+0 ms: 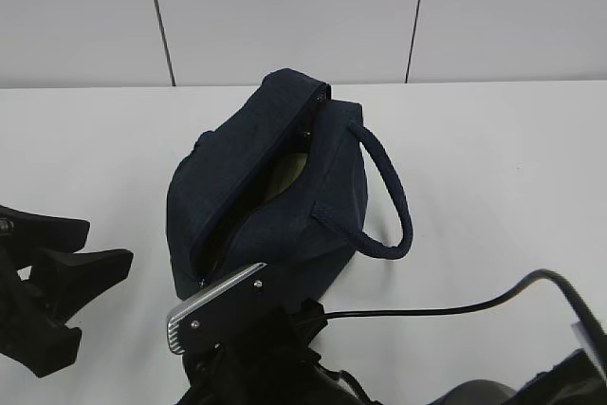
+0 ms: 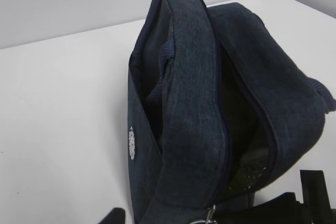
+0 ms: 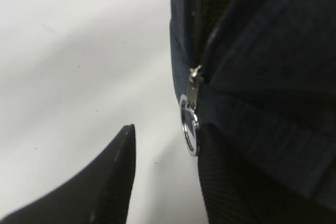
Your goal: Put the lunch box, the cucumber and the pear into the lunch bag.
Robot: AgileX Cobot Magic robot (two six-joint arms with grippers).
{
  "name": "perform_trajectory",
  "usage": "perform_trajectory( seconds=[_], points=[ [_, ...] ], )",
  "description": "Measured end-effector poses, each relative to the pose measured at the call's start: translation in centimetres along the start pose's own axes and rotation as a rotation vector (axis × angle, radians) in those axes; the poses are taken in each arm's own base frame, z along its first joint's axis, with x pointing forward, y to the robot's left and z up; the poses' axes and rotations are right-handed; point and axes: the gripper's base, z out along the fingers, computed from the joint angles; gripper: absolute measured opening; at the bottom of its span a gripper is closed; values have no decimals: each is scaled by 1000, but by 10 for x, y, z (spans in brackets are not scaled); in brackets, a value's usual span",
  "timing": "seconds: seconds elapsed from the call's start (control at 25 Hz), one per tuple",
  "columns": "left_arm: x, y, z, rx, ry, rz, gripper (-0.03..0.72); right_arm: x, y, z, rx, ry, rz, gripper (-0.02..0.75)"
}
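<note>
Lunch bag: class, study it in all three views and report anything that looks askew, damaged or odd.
Nothing looks damaged. The lunch bag slumps to one side with its zipper open, something pale showing inside, and its handle sticking out from its side.

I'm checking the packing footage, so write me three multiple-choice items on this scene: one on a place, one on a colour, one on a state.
1. Where does the ring pull hang?
A. at the bag's near end, by the right claw
B. on the looped handle
C. at the bag's far end, by the wall

2. What colour is the lunch bag?
A. red
B. dark navy
C. white

3. How is the bag's zipper?
A. shut all along
B. torn off
C. open, showing the inside

Answers:
1 A, since the right wrist view shows the ring beside the claw's finger.
2 B, since the fabric is dark blue in all views.
3 C, since the exterior view shows a gap along the top with something pale inside.
</note>
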Motion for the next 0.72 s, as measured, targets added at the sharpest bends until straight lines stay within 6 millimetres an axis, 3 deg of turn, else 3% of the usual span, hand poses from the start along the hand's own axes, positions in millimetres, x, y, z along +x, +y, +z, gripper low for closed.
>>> perform_trajectory(
  seconds=[0.72],
  points=[
    [0, 0, 0, 0, 0, -17, 343, -2, -2, 2, 7, 1, -7, 266]
  ],
)
